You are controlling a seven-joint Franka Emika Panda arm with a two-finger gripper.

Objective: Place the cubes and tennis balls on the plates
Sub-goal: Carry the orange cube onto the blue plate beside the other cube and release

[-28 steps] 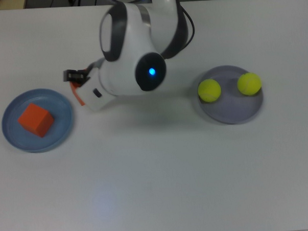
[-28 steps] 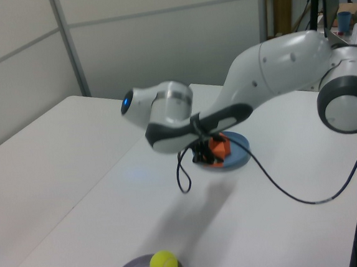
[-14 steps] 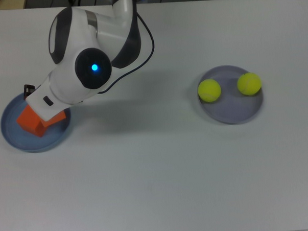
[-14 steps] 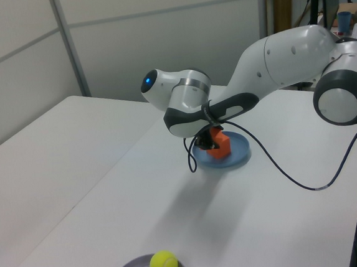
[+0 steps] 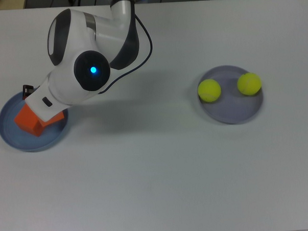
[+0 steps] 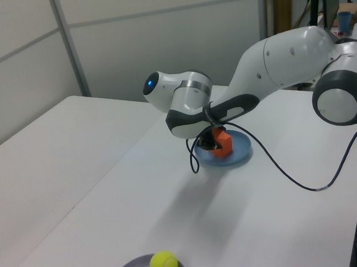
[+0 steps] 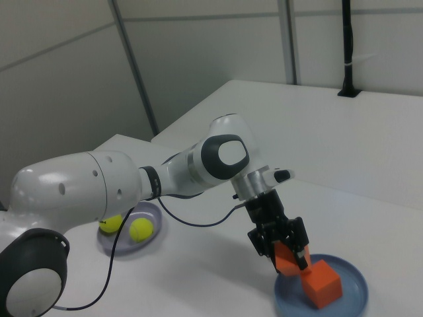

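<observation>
The claw (image 7: 285,254) hangs over the blue plate (image 7: 353,300) with its fingers closed on an orange cube (image 7: 286,259), held tilted, with its lower edge just beside the top of a second cube (image 7: 320,283) that already lies on the plate. To finish this step well, I judge the held cube should go down onto bare plate beside the resting one, not on top of it, and be let go only once it sits flat, so neither cube tips over the rim. In the top view the blue plate (image 5: 9,139) is at the top view's far left, and the lavender plate (image 5: 233,109) is well apart on the top view's right, carrying both tennis balls (image 5: 209,90). The cubes are matte orange with crisp edges; the balls are fuzzy yellow-green.
</observation>
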